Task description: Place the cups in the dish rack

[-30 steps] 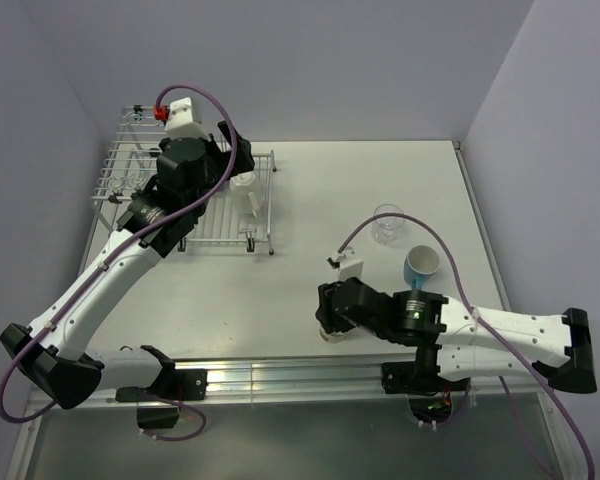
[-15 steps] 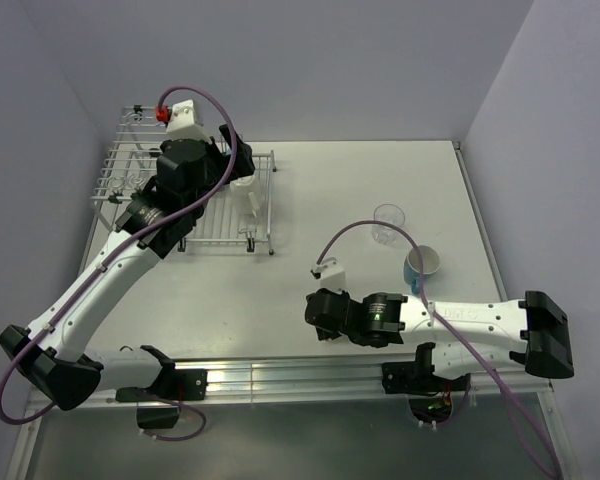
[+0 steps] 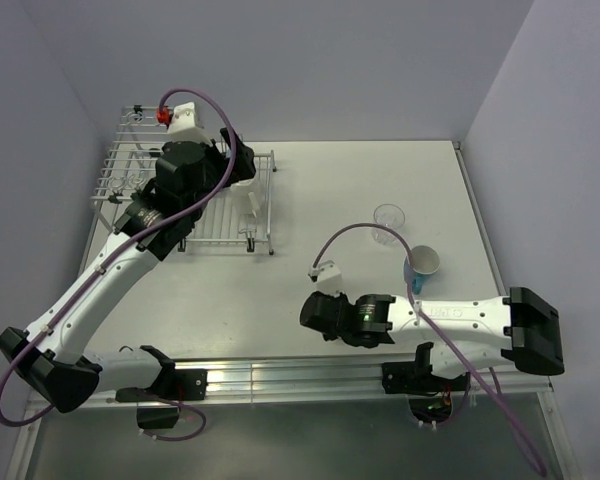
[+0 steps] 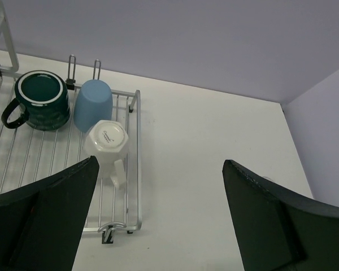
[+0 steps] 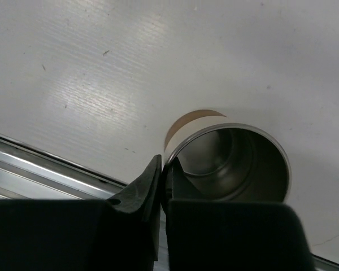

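Note:
The shiny steel cup (image 5: 237, 164) stands upright on the table near its front edge. My right gripper (image 5: 165, 169) is shut on its rim, one finger inside and one outside. From above, that gripper (image 3: 318, 312) hides the cup. A blue mug with a white inside (image 3: 422, 263) and a clear glass (image 3: 388, 222) stand on the table to the right. The dish rack (image 4: 133, 169) holds a dark teal mug (image 4: 39, 100), an upturned blue tumbler (image 4: 93, 104) and an upturned cream mug (image 4: 106, 144). My left gripper (image 4: 161, 162) hangs open above the rack's right edge, holding nothing.
A metal rail (image 3: 310, 375) runs along the table's front edge, just in front of the steel cup. Grey walls close the back and both sides. The rack's taller basket section (image 3: 130, 125) is at the far left.
The right arm stretched lower and turned its gripper a little. Its jaws closed on the steel cup's rim. The left arm barely moved.

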You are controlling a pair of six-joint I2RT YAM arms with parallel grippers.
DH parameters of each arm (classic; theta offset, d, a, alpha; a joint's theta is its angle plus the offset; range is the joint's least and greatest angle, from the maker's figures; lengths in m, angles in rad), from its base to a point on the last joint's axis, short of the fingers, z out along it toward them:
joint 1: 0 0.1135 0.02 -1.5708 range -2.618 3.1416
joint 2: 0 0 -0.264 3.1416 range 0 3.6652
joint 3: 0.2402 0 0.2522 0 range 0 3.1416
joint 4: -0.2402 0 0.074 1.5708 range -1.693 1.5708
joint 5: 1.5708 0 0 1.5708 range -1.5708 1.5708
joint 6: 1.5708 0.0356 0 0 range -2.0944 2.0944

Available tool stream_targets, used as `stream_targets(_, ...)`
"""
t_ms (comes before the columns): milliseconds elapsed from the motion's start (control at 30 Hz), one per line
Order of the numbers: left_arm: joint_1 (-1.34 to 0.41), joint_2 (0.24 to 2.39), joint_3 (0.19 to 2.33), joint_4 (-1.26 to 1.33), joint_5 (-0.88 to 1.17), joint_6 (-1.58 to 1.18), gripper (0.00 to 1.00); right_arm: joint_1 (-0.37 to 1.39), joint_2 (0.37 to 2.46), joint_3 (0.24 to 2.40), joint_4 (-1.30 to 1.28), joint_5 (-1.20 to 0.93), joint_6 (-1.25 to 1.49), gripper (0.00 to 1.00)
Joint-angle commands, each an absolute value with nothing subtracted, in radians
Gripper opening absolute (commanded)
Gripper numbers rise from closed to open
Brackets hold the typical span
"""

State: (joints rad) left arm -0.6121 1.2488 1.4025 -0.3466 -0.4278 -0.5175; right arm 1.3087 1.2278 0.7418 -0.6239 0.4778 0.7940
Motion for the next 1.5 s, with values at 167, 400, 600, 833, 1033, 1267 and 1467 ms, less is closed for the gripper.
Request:
stream_targets(167,-0.598,1.177,1.335,-0.282,-0.183,-0.574,0.99,1.085,0.837,0.850,-0.560,0.421,0.664,0.00)
stream_targets(400,-0.511,1.158,1.218,-0.088,0.286,-0.718,0.99,0.729,0.669,0.877,-0.346,0.089,0.620,0.00)
stream_targets(600,-0.508,1.199,1.138,0.104,0.518,-0.848,0.99,0.606,0.716,0.847,-0.125,-0.135,0.693,0.00)
stream_targets(833,-0.511,1.281,1.085,0.259,0.644,-0.931,0.99,0.492,0.770,0.793,0.173,-0.431,0.842,0.00)
stream_targets(1033,-0.538,1.319,1.081,0.267,0.637,-0.925,0.99,0.474,0.818,0.778,0.322,-0.492,0.934,0.00)
stream_targets(1267,-0.564,1.350,1.068,0.356,0.679,-0.975,0.99,0.460,0.848,0.765,0.422,-0.515,0.994,0.00)
stream_targets(1467,-0.568,1.356,1.032,0.471,0.730,-1.049,0.99,0.436,0.842,0.747,0.472,-0.520,1.009,0.00)
